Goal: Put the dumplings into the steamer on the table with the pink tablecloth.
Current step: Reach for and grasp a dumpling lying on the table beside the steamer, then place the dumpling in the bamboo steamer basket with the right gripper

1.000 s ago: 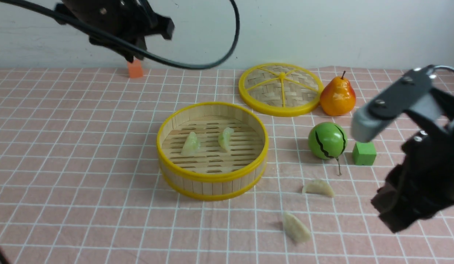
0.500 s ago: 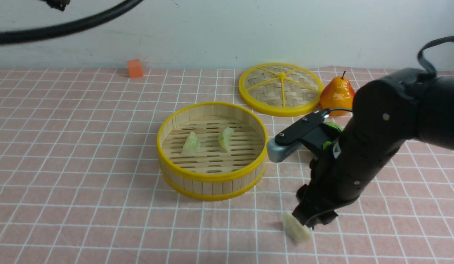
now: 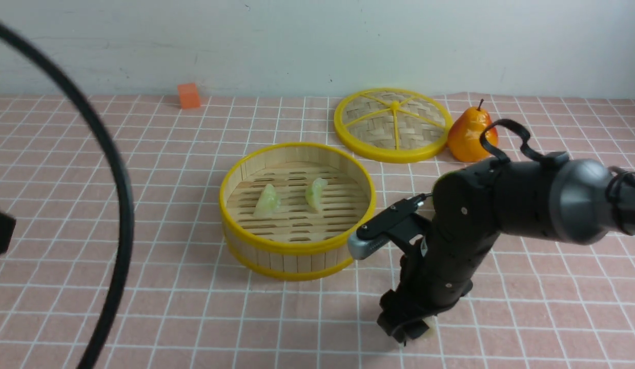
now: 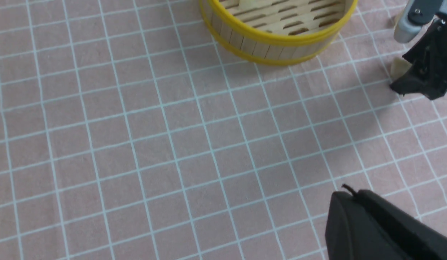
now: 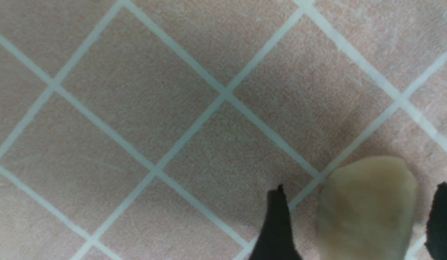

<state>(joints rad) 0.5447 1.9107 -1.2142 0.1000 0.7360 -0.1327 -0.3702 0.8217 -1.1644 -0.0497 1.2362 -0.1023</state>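
Behind, the pink tablecloth (image 3: 143, 215) meets a whitish wall (image 3: 296, 41).

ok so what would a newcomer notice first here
The right gripper hangs low over the pink cloth at the front right, its open jaws straddling a pale dumpling. Left of it and further back sits the yellow-rimmed steamer with two more dumplings inside; a lid and a pear lie behind.
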